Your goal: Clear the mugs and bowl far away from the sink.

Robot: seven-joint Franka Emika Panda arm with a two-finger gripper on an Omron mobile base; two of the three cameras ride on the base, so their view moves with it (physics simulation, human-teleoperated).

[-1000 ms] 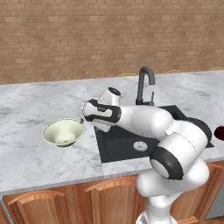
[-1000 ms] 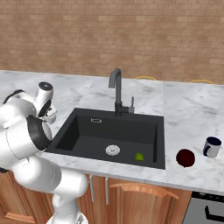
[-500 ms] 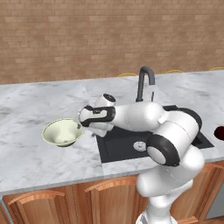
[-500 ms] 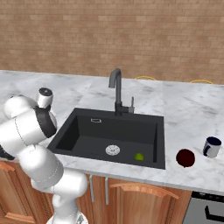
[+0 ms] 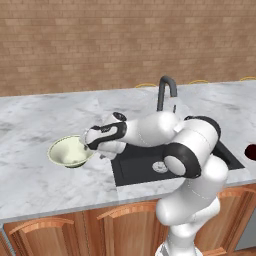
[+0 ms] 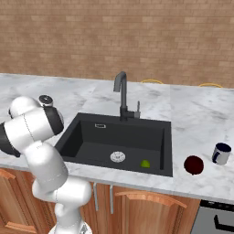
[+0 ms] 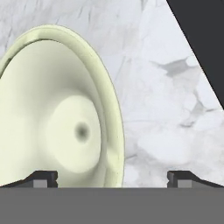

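The white robot arm bends low and reaches left over the grey marble counter (image 5: 30, 175), its gripper (image 7: 112, 177) spread wide, holding nothing, at the rim of the wide pale cream bowl (image 5: 70, 151) left of the black sink (image 6: 119, 145) — the hand partly hides the bowl's right edge.

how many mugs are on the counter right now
2, both right of the matte black sink: a rounded maroon mug near the counter's front edge, and a dark blue and white mug beside it. Others may be hidden.
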